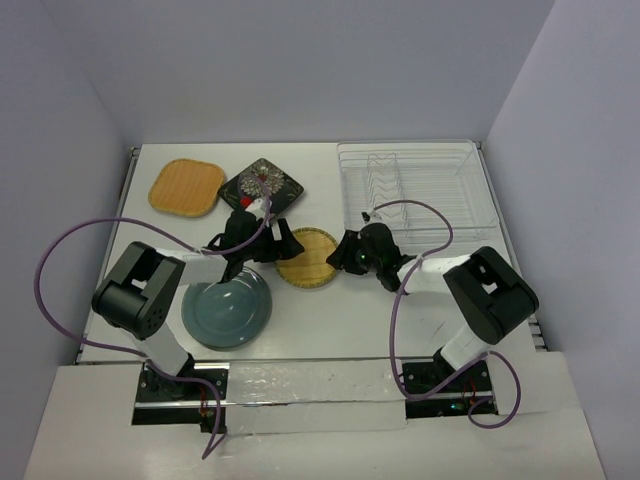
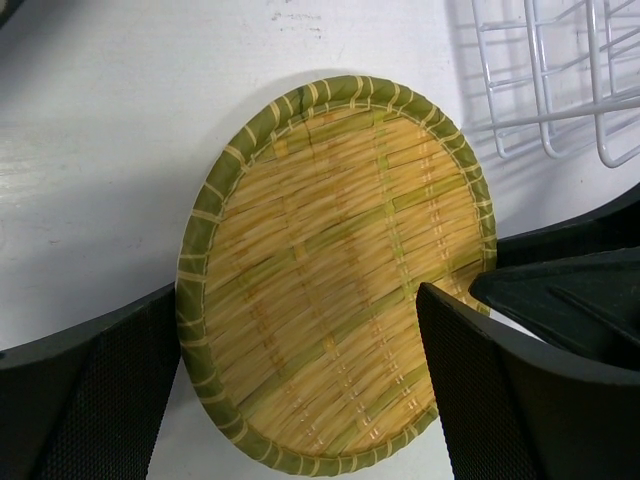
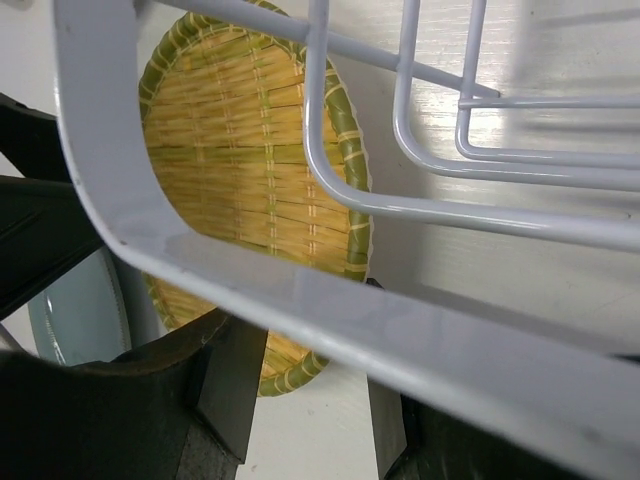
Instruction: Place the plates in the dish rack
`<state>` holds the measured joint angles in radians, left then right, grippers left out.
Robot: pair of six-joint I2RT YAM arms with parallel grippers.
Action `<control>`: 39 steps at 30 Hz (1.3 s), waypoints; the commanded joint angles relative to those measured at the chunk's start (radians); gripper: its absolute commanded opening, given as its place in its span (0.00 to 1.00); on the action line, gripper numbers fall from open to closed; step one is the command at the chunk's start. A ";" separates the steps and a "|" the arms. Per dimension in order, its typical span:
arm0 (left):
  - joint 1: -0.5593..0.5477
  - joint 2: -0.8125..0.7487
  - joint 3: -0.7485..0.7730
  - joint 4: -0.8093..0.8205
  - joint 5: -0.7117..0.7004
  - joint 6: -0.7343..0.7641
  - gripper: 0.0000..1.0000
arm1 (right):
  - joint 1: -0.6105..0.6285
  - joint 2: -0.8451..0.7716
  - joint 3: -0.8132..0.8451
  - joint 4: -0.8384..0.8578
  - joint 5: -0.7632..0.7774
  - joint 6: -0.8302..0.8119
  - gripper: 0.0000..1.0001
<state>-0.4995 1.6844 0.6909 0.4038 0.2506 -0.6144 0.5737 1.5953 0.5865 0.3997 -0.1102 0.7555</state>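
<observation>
Left wrist view shows the left gripper (image 2: 298, 300) spread wide astride the yellow plate (image 2: 330, 270); the right wrist view shows the right gripper (image 3: 312, 392) parted at its rim, behind dish rack (image 3: 300, 305) wire

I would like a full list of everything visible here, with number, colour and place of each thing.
woven plate: one, yellow with green rim, table centre.
glazed plate: one, teal-grey, near left.
square plate: one, black with floral pattern, far, left of centre.
wooden-look plate: one, orange, far left.
dish rack: one, clear tray with white wires, far right, no plates inside.
table: one, white, under everything.
cables: two, purple, one along each arm.
left pincer: one, black, open over the woven plate.
right pincer: one, black, open around the woven plate's rim.
</observation>
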 commanded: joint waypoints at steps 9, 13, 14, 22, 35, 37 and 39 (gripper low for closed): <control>-0.027 -0.004 -0.028 0.090 0.112 -0.038 0.99 | 0.022 -0.130 -0.140 0.165 -0.077 0.167 0.47; -0.031 -0.006 -0.031 0.093 0.113 -0.042 0.99 | 0.030 -0.134 -0.138 0.155 -0.046 0.182 0.47; -0.031 -0.006 -0.034 0.096 0.114 -0.044 0.99 | 0.032 -0.139 -0.140 0.164 -0.040 0.187 0.47; -0.034 -0.007 -0.050 0.125 0.131 -0.057 0.99 | 0.058 -0.160 -0.117 0.142 0.007 0.198 0.45; -0.037 -0.142 -0.080 0.113 0.108 -0.061 0.99 | 0.153 -0.247 0.001 -0.084 0.214 0.101 0.03; -0.037 -0.206 -0.092 0.115 0.087 -0.065 0.99 | 0.162 -0.302 0.007 -0.144 0.264 0.085 0.00; -0.036 -0.281 -0.106 0.091 0.050 -0.060 0.99 | 0.166 -0.393 0.017 -0.180 0.325 0.052 0.00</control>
<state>-0.5218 1.5599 0.5862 0.4619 0.3068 -0.6603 0.7242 1.3348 0.5383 0.2896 0.0472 0.8775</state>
